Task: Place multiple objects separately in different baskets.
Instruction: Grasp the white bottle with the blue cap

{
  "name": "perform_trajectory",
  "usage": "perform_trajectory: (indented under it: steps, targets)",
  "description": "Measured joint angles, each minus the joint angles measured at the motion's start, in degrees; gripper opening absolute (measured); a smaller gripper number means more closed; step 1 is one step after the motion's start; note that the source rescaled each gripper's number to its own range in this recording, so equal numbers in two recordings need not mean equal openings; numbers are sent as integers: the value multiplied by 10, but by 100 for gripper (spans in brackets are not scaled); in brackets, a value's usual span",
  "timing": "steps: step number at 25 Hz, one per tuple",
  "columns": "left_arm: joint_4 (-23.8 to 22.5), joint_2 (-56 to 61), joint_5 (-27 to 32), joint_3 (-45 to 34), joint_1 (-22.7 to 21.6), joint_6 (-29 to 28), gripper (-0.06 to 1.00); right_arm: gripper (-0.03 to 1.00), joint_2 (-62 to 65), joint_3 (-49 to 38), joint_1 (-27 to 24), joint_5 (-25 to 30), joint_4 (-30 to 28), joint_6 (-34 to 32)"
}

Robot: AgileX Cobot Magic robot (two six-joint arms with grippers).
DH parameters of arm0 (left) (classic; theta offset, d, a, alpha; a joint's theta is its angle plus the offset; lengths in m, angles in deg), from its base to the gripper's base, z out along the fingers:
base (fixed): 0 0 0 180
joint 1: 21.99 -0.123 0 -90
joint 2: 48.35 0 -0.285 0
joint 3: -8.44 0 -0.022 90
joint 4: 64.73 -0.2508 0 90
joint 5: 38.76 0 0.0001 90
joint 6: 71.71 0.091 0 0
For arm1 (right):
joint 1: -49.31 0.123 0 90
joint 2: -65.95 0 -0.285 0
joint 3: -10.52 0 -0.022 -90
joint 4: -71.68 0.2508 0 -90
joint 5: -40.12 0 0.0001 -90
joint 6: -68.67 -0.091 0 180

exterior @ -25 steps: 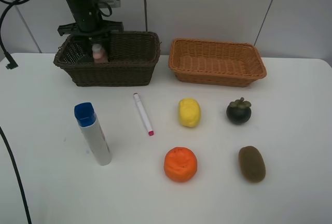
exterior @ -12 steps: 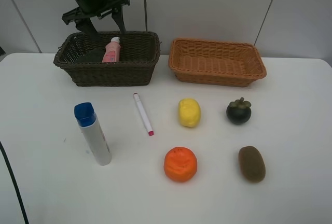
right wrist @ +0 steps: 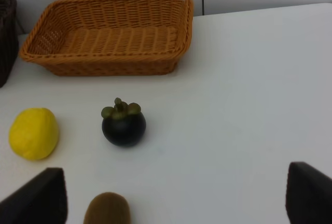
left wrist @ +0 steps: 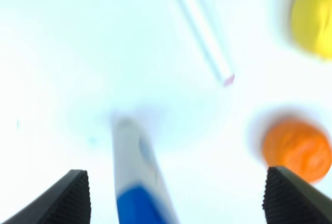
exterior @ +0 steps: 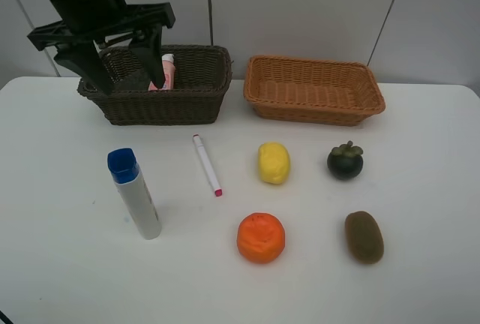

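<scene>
My left gripper (exterior: pixel 124 69) is open and empty, hanging above the front left of the dark brown basket (exterior: pixel 165 106). The pink bottle (exterior: pixel 166 69) leans inside that basket. The eraser is not distinguishable. On the table lie the blue-capped tube (exterior: pixel 135 193), white marker (exterior: pixel 207 164), lemon (exterior: pixel 274 163), orange (exterior: pixel 261 237), mangosteen (exterior: pixel 345 162) and kiwi (exterior: pixel 364 237). The blurred left wrist view shows the open gripper (left wrist: pixel 176 198) over the tube (left wrist: pixel 137 177), marker (left wrist: pixel 199 27) and orange (left wrist: pixel 295 149). My right gripper (right wrist: pixel 174 198) is open, short of the mangosteen (right wrist: pixel 123 125) and kiwi (right wrist: pixel 106 211).
The light orange-tan basket (exterior: pixel 315 110) stands at the back right, with nothing in it, and also shows in the right wrist view (right wrist: pixel 109 66). The lemon (right wrist: pixel 33 133) lies left of the mangosteen there. A grey wall runs behind both baskets.
My left gripper let go of the pink bottle inside the dark basket, rose, and has swung forward and left. The bottle now leans in the basket.
</scene>
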Motion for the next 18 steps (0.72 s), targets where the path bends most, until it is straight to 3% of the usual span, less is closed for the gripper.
perform_trajectory:
  steps: [4,8,11,18]
  targets:
    - [-38,53,1,-93,64,-65,86,99,0,0,0,0,0,0]
    - [-46,59,-9,-162,110,-114,86,99,0,0,0,0,0,0]
    - [-46,59,-26,-187,117,-124,86,99,0,0,0,0,0,0]
    - [-66,48,-128,-218,117,-142,86,99,0,0,0,0,0,0]
